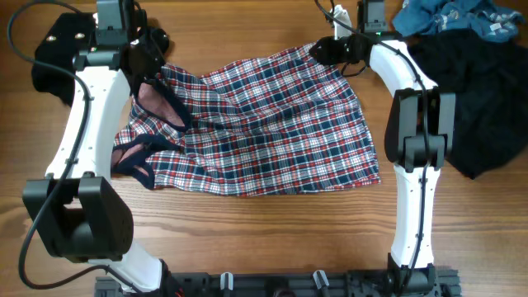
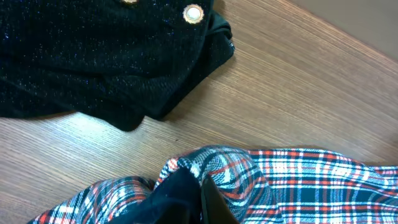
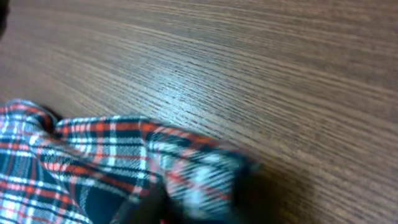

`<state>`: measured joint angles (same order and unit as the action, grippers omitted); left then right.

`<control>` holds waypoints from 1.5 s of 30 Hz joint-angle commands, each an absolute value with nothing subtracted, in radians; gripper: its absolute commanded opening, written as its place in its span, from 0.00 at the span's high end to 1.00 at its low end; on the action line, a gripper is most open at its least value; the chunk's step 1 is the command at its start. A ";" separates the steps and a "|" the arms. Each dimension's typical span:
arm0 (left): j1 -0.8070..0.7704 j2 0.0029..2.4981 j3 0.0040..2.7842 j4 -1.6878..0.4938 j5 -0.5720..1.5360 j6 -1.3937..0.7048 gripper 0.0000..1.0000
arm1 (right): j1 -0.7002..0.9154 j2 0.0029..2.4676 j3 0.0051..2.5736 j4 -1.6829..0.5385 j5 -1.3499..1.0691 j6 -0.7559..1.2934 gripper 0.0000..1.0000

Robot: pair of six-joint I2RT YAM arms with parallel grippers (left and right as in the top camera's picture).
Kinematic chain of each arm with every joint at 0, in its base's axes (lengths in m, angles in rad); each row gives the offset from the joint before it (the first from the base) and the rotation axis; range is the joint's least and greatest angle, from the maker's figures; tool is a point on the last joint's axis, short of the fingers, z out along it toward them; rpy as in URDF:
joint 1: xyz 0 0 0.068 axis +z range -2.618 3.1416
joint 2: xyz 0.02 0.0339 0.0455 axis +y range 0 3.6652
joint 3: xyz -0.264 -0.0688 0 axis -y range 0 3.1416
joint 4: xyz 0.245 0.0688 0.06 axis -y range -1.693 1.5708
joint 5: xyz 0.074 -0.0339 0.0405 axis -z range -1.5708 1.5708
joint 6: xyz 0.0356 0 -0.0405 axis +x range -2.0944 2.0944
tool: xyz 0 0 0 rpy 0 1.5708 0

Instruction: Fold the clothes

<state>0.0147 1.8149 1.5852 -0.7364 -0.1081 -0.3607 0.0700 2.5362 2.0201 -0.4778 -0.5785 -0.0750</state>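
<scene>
My left jaws are clenching one far corner of the plaid garment [image 1: 280, 124]; my right jaws are sitting at the other, grip unclear.

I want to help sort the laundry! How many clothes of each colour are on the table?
Red, navy and white: 1, the plaid garment
Black: 2, the studded garment and the plain black garment
Blue: 1, the blue garment
Total: 4
</scene>
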 commanded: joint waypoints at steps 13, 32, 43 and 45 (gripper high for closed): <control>0.015 1.819 1.597 -0.641 -0.147 -0.374 0.96 | -0.065 2.386 2.023 -0.608 -0.573 -0.105 0.96; 0.015 1.845 1.597 -0.503 -0.167 -0.373 0.00 | -0.079 2.319 2.023 -0.633 -0.444 -0.103 0.78; 0.015 1.815 1.597 -0.580 -0.211 -0.290 0.00 | -0.116 2.227 2.036 -0.715 -0.445 -0.094 0.00; 0.015 1.790 1.597 -0.636 -0.211 -0.290 0.00 | -0.117 2.168 2.036 -0.775 -0.445 -0.095 0.00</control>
